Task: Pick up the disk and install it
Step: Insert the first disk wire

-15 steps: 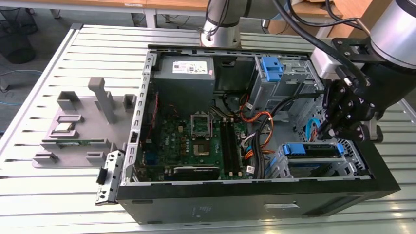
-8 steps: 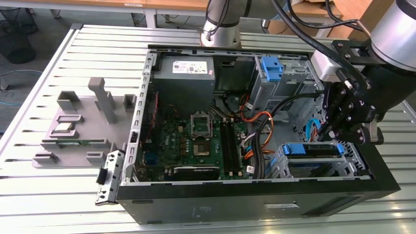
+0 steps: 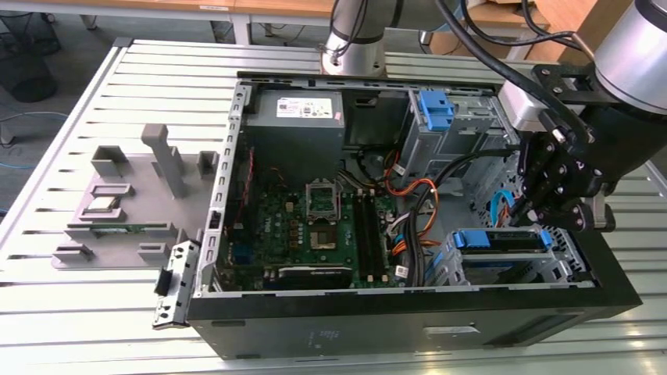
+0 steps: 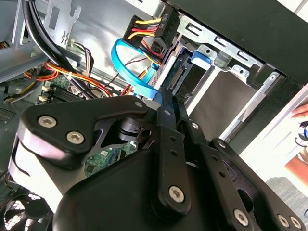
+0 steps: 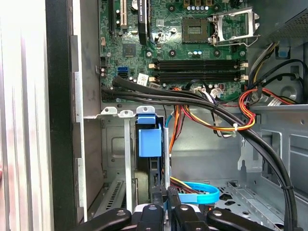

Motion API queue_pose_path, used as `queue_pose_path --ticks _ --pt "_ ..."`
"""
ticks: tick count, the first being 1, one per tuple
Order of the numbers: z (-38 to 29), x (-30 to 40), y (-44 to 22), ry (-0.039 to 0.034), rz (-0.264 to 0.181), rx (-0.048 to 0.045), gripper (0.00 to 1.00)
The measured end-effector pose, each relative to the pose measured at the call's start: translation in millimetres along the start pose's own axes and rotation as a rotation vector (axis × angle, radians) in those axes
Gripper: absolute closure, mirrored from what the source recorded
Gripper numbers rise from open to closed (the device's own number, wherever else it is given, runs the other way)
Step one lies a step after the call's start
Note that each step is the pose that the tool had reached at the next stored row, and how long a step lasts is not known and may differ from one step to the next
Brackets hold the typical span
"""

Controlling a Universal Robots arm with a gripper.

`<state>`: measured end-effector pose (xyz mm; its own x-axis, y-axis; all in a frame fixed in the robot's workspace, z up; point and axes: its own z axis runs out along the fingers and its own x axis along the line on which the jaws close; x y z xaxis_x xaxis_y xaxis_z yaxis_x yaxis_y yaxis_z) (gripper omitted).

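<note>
I'm down inside the case point(image 3: 417, 312) now, my tool point(image 3: 552, 212) low at about four o'clock in the exterior view, over the lower drive cage point(image 3: 563, 262). The disk point(image 3: 504, 240) sits in that cage, its blue bracket level across the opening, just below my fingertips. In the first wrist view the disk point(image 5: 149, 144) stands edge-on in its slot between the metal rails, blue tab toward the motherboard point(image 5: 192, 48), and my tool point(image 5: 168, 202) has its fingers drawn narrow, close together right at the disk's near edge. I judge I'm gripping or pressing that edge; whether I truly clamp it I can't say for sure.

The step looks like seating the disk. Doing that well means pushing straight along the rails, no twist, so the bracket doesn't bind on either side. The blue cable point(image 5: 199, 192) curls just beside my fingers, and in the second wrist view the blue cable point(image 4: 130, 72) loops toward the connector end of the disk point(image 4: 180, 77), so I should keep it from being pinched. The thick black cables point(image 5: 231, 125) cross at twelve o'clock of the cage, apart from the slot. The power supply point(image 3: 295, 117) is well away at eleven o'clock.
</note>
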<state>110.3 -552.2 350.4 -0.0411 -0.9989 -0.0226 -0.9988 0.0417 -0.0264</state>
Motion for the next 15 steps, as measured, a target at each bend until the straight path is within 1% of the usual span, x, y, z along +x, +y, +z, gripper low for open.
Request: queue_pose_path --ticks 6,10,15 --pt "0.9 0.2 0.7 -0.0007 0.0 0.0142 0.84" --pt "1.1 3.1 1.8 -0.0024 0.0 0.0284 0.84" --pt "1.0 3.7 2.9 -0.0026 0.0 0.0327 0.84"
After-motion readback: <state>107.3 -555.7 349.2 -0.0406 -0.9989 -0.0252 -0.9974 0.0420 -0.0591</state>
